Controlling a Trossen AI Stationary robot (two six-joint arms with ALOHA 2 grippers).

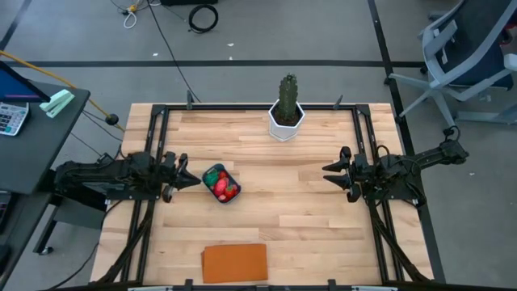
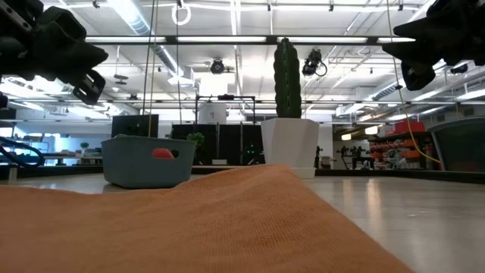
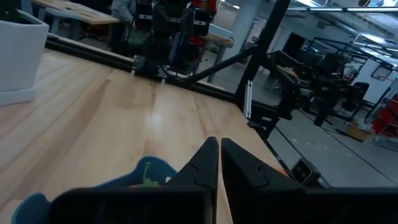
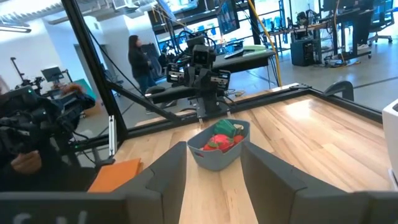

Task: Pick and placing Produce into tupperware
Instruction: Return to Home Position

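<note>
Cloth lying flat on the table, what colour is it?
The cloth is plain orange; the high view shows it best.

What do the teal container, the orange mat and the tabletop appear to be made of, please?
The teal container looks like matte plastic: smooth walls, rounded corners. The orange mat seems to be fabric, given its woven texture. The tabletop looks like wood planks: visible grain and seams.

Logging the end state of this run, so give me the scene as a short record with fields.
tupperware: left of table centre, upright
produce: red and green pieces inside the tupperware
left gripper: shut, empty, raised left of the tupperware
right gripper: open, empty, right of centre
cactus: back edge, white pot
orange cloth: front edge
</note>
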